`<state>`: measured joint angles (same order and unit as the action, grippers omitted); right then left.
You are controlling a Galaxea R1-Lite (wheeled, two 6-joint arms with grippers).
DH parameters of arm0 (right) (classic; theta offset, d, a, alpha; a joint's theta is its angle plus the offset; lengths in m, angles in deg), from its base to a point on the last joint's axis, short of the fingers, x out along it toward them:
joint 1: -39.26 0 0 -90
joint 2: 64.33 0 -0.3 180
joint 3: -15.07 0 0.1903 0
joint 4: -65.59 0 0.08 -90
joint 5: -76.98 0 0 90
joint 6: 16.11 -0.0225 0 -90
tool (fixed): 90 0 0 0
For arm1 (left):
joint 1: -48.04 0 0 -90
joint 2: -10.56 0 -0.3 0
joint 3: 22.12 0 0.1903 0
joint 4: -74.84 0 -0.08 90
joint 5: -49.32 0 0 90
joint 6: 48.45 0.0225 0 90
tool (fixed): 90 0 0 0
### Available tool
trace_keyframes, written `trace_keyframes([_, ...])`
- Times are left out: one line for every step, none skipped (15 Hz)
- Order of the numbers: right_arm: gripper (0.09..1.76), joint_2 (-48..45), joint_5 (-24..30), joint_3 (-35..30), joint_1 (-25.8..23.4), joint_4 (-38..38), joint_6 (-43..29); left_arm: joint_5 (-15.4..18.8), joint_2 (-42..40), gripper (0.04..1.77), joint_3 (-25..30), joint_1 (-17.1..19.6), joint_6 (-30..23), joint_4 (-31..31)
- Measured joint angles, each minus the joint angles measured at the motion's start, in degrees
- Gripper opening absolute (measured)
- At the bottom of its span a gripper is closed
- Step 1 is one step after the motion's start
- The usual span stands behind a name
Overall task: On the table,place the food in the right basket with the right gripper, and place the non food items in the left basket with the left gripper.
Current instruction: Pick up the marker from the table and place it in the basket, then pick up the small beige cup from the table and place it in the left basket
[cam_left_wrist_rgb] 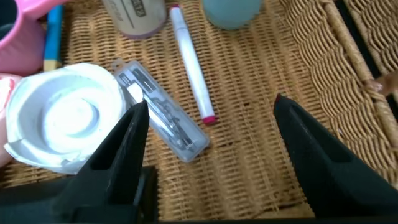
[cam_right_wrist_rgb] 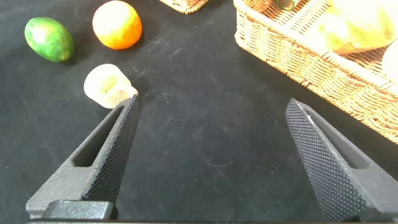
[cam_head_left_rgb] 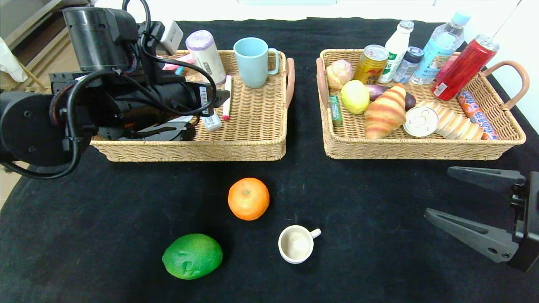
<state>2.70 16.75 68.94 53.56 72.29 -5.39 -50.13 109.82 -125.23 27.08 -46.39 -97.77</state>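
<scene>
Head view shows two wicker baskets side by side at the back of a black-covered table (cam_head_left_rgb: 105,252). Over the left basket (cam_head_left_rgb: 252,143) hangs the left arm, its claw (cam_left_wrist_rgb: 211,143) spread wide with nothing between the fingers; the left wrist view looks down past those fingers at the basket's woven floor. Lying there are a white marker (cam_left_wrist_rgb: 191,65) with a pink tip, a clear flat case (cam_left_wrist_rgb: 163,112) just beside it, and a white round lid-like piece (cam_left_wrist_rgb: 62,118) near one finger. A light blue mug (cam_head_left_rgb: 254,62) and a white roll with a purple top (cam_head_left_rgb: 206,54) stand upright toward the back of this basket. The right basket (cam_head_left_rgb: 421,149) is crowded with food: a croissant (cam_head_left_rgb: 385,110), a lemon (cam_head_left_rgb: 354,97), a sliced loaf (cam_head_left_rgb: 457,123), a tin can (cam_head_left_rgb: 421,121), a gold can (cam_head_left_rgb: 370,63), a red can (cam_head_left_rgb: 463,67) leaning on the rim, and bottles at the rear. On the bare cloth in front, three things sit well apart from both baskets: an orange (cam_head_left_rgb: 248,198), a green lime-like fruit (cam_head_left_rgb: 192,256) nearer the front, and a small white cup (cam_head_left_rgb: 297,244) standing upright with its handle pointing toward the right. The right claw (cam_head_left_rgb: 467,202) hovers low over the table at the right edge, fingers spread and holding nothing, with the cup, orange and green fruit ahead of it in the right wrist view.
</scene>
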Motion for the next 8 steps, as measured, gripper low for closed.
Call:
trace_keyframes([1.71,0.0,0.0,0.0,0.0,0.0,0.0,-0.1,-0.7,1.50,0.2,-1.0,0.1,1.7])
trace_keyframes([1.71,0.0,0.0,0.0,0.0,0.0,0.0,-0.2,-1.5,1.52,0.3,-2.1,0.1,3.8])
trace_keyframes([1.71,0.0,0.0,-0.1,0.0,0.0,0.0,-0.4,-2.6,1.55,0.2,-3.4,0.0,6.6])
trace_keyframes([1.71,0.0,0.1,-0.2,0.0,-0.1,0.1,-0.7,-3.7,1.57,0.0,-4.9,0.0,8.9])
trace_keyframes([1.71,0.0,0.1,-0.2,0.1,-0.1,0.1,-1.3,-4.8,1.58,0.0,-6.1,0.0,10.7])
trace_keyframes([1.71,0.0,0.1,-0.2,0.1,0.0,0.1,-2.3,-5.9,1.60,0.1,-7.6,-0.1,12.7])
trace_keyframes([1.71,0.0,0.1,-0.2,0.1,0.0,0.1,-3.0,-6.9,1.61,0.4,-9.0,-0.2,15.1])
trace_keyframes([1.71,0.0,0.1,-0.2,0.1,-0.1,0.1,-3.3,-8.1,1.63,0.6,-10.6,-0.3,18.4])
